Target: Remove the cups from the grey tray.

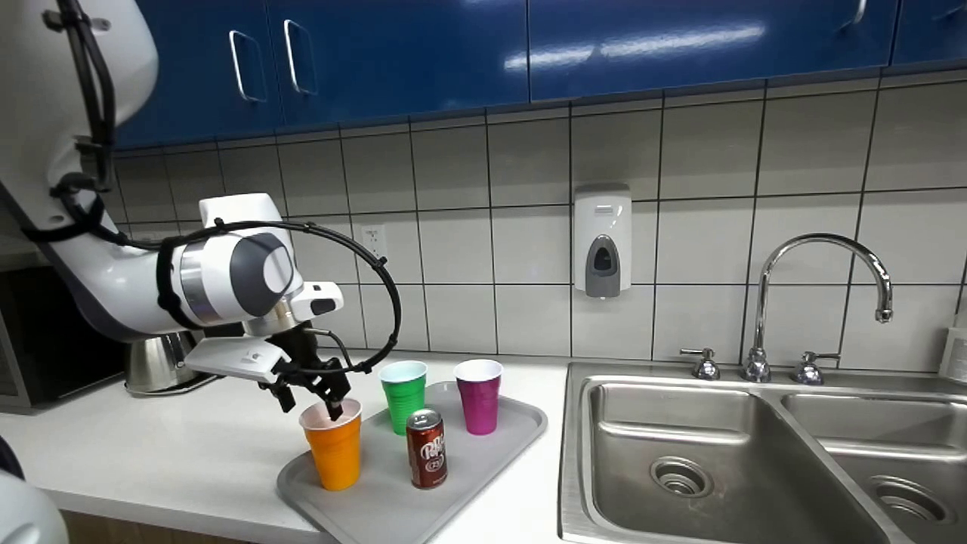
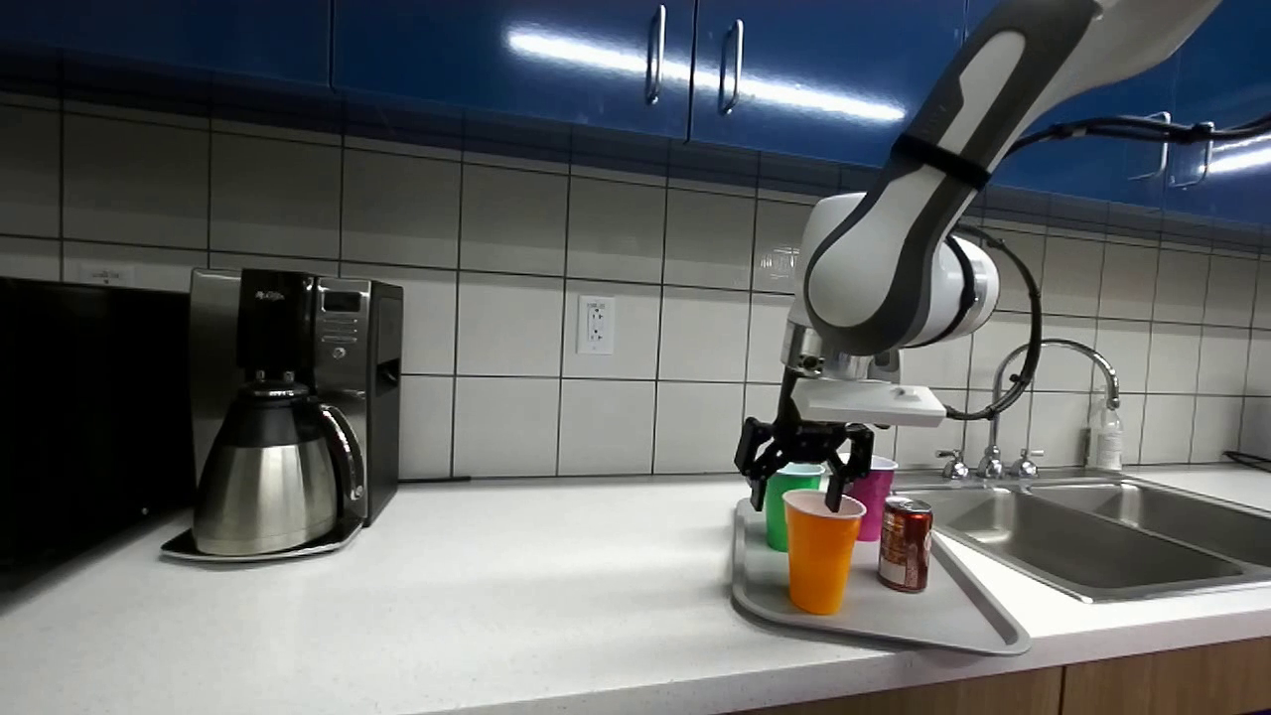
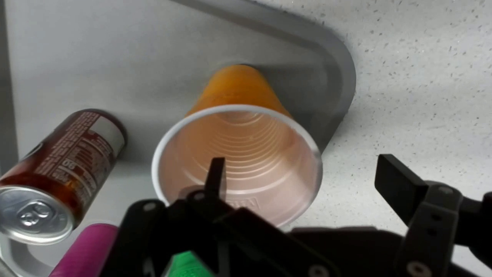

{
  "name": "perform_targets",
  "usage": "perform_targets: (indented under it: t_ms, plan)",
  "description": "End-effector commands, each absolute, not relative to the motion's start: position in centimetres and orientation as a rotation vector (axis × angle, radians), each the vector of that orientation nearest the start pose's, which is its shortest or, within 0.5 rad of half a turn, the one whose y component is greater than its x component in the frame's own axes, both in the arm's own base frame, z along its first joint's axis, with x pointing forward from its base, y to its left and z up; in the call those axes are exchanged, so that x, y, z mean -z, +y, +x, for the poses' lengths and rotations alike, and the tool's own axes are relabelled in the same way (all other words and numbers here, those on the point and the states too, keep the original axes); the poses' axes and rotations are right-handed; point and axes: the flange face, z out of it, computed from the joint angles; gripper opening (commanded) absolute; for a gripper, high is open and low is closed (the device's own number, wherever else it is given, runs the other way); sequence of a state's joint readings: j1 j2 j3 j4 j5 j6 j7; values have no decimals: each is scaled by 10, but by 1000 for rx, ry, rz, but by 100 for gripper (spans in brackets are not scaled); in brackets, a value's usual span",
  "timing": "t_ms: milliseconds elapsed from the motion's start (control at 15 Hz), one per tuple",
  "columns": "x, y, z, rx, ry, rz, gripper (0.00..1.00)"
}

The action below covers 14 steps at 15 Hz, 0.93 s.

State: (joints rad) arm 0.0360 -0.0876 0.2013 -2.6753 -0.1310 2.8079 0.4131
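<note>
We judge that all of the removing is left to do: the orange cup (image 1: pixel 337 453), the green cup (image 1: pixel 406 399) and the magenta cup (image 1: pixel 479 400) each stand upright on the grey tray (image 1: pixel 378 517). Orange holds the near left part, green is farther off, and magenta stands far and to the right. The orange one seems to be first in line. Our fingers (image 3: pixel 399 188) are spread wide over its left wall, one at the mouth, the other outside to the left, and nothing is held between them. How deep the inner one reaches, and whether it touches the plastic, we cannot tell. What remains, we think, is to close on that wall, lift, and set the cup down off the tray, then do the same for the other two.

A drink can (image 1: pixel 427 457) shares the tray, just right of the orange cup and nearer than the magenta one; it is not ours to move, and a lift that drifts right could knock it. The tray reaches the near edge of the bench (image 1: pixel 189 446), perhaps past it, so pressing on its near end looks risky. To the right lies the sink (image 1: pixel 578 453) with its tap (image 1: pixel 761 313); well to the left, in an exterior view, stands a coffee maker (image 2: pixel 283 338).
</note>
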Motion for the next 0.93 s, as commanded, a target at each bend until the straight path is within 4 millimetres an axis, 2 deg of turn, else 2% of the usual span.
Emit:
perform_targets:
  t_ms: [0,67,133,200,733,800,867]
  plan:
    - [-278,120,437,363,89,-3119,100]
    - [-277,122,438,363,81,-3120,75]
    - [-275,124,439,361,74,-3121,74]
    - [-274,124,440,360,73,-3124,68]
    - [-275,122,436,356,88,-3135,5]
    - [-276,121,435,357,91,-3135,0]
    - [-277,120,434,359,94,-3135,0]
